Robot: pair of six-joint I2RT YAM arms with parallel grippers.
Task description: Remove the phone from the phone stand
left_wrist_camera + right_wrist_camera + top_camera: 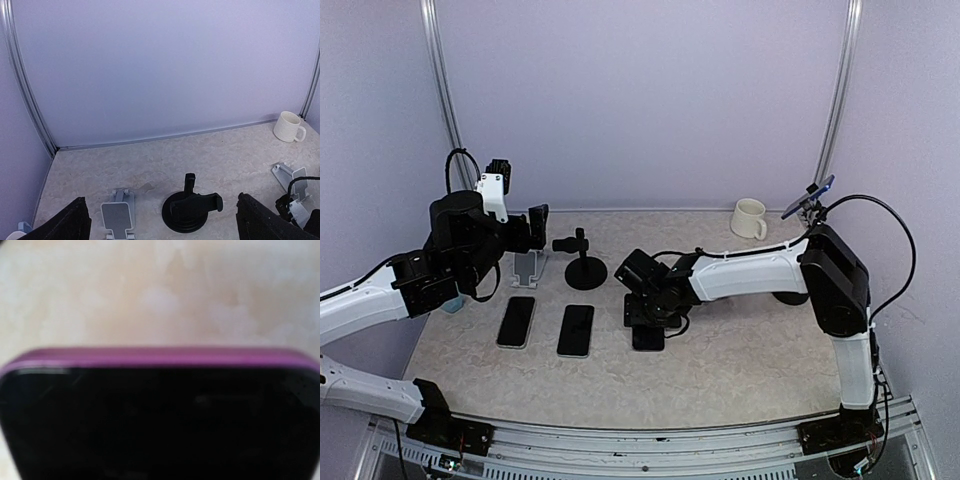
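Note:
My right gripper (650, 318) reaches left and sits low on the table over a black phone with a purple edge (648, 339). That phone (160, 420) fills the right wrist view and hides the fingers; the gripper is opening. Two more phones (517, 321) (576, 330) lie flat to its left. An empty white stand (528, 268) (118, 216) and an empty black clamp stand (585, 265) (190, 210) are behind them. A blue phone (809, 198) sits raised on a mount at the far right. My left gripper (535, 228) (164, 217) hovers open and empty above the stands.
A cream mug (750, 218) (289, 127) stands at the back right. Another white stand (289, 181) shows by the right arm in the left wrist view. A pale blue object (455, 303) lies at the left edge. Walls close the back and sides.

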